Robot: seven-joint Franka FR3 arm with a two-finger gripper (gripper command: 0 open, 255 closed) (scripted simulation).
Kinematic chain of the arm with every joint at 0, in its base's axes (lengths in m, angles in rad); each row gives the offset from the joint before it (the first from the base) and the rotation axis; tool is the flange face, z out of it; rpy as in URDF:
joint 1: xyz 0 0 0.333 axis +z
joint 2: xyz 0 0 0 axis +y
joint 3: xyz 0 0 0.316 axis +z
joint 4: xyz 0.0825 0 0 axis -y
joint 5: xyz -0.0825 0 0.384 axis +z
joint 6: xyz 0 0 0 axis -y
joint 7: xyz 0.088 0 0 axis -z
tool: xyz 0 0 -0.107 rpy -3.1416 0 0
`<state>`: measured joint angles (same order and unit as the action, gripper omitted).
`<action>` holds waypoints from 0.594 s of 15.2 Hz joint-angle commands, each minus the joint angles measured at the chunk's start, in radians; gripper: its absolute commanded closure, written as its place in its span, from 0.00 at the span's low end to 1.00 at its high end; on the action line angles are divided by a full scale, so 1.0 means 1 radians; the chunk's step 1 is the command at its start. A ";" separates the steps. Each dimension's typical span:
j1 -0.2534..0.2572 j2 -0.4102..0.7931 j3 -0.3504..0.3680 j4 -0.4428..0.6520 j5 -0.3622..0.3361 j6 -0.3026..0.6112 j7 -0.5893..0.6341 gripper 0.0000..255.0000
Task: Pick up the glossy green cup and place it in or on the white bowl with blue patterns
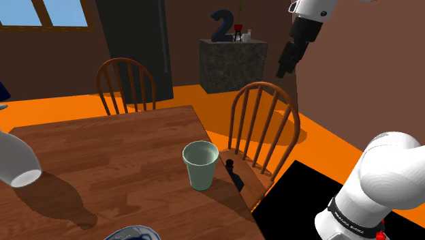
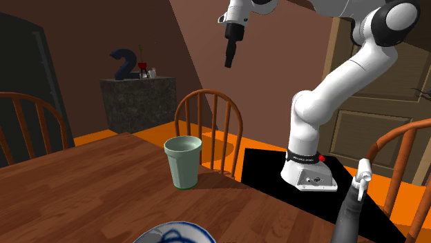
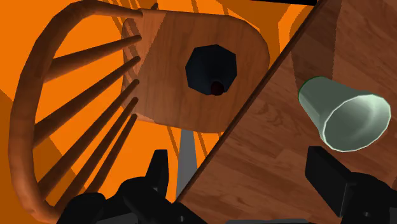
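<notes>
Our claw (image 1: 282,68) hangs spread wide, holding nothing, high above the chair (image 1: 259,84). In the shoulder view, the green cup (image 1: 200,166) stands upright near the table (image 1: 102,150) edge, at seven o'clock from our claw, well apart.

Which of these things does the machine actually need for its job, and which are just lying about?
Needed: green cup, blue-patterned bowl, end effector.
Lying about: chair, black object on its seat, white vessel, number figure.
</notes>
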<state>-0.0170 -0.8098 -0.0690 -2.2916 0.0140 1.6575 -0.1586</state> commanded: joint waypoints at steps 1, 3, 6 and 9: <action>0.000 0.000 0.000 0.000 0.000 0.000 0.000 0.00; 0.013 0.021 0.012 -0.037 0.027 0.047 0.016 0.00; 0.034 0.061 0.030 -0.085 0.068 0.120 0.037 0.00; 0.058 0.111 0.048 -0.124 0.112 0.195 0.054 0.00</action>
<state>0.0319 -0.7129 -0.0300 -2.3975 0.1084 1.8238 -0.1137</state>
